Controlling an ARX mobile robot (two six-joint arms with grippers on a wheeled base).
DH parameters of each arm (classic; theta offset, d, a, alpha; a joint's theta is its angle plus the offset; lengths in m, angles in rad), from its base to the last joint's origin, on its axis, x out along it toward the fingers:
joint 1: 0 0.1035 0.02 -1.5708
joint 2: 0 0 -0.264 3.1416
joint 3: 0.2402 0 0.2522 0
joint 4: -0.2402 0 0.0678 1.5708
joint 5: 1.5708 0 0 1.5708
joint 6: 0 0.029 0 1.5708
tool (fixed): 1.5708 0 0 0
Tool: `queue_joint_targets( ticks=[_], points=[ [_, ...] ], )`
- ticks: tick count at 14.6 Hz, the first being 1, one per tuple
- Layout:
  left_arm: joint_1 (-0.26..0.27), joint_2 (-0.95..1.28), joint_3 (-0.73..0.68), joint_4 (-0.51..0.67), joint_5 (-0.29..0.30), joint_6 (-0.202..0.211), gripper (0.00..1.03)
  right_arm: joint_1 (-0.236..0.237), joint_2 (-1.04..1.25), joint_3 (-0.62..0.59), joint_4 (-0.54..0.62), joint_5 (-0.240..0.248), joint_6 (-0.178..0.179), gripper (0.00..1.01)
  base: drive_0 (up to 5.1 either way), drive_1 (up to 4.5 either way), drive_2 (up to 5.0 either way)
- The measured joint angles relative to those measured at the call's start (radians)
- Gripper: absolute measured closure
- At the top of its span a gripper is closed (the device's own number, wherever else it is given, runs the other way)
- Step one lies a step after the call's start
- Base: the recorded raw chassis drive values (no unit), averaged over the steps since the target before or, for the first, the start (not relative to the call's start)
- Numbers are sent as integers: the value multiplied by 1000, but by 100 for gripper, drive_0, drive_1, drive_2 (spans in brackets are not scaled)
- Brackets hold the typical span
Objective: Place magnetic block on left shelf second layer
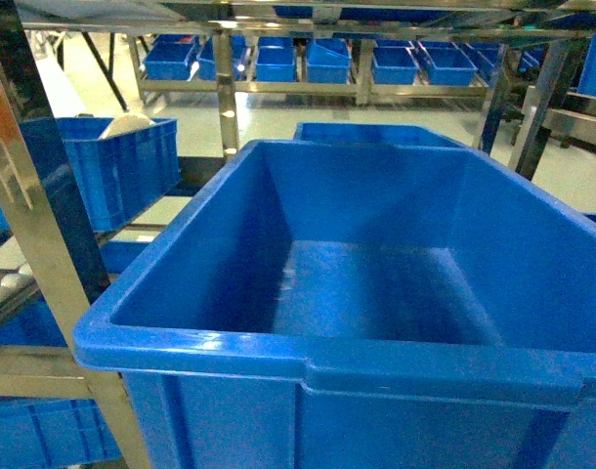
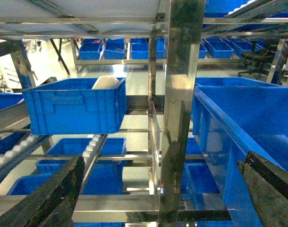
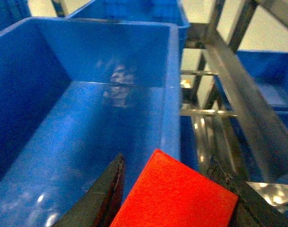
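Right, the right gripper is clamped on the block: the red cube sits between the two dark fingers, one at its left face and one at its right, filling the gap. Block and fingers hang over the right wall of the big crate; that wall runs up from behind the block, between the two fingers. Crate floor is bare blue with some glare patches ahead of the fingers. Beyond the right finger, outside the wall, steel rails slant away, with another blue bin behind them.

Left gripper is spread wide with nothing between the fingers. A shiny upright of the rack stands in the gap, further off. Past the left finger a ribbed crate sits on roller rails, something white poking above its rim. Past the right finger is the big crate's outer wall.

Head view: big crate fills the frame, thick rim nearest; neither gripper nor block shows here. Ribbed crate to the left, rows of small bins on a far rack.
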Motion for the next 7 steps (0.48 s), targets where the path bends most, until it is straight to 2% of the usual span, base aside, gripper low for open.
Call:
queue_joint_targets(
  ticks=[2,3,5,7],
  points=[
    [0,0,0,0,0,0,5,64,147,85,-10,-58,82,56,0,0,0],
    [0,0,0,0,0,0,5,108,234,134,-6,-78,109,56,0,0,0],
    [0,0,0,0,0,0,5,150,324,200,-3,-69,111,56,0,0,0],
    [0,0,0,0,0,0,5,202,473,333,-18,-30,110,56,0,0,0]
  ],
)
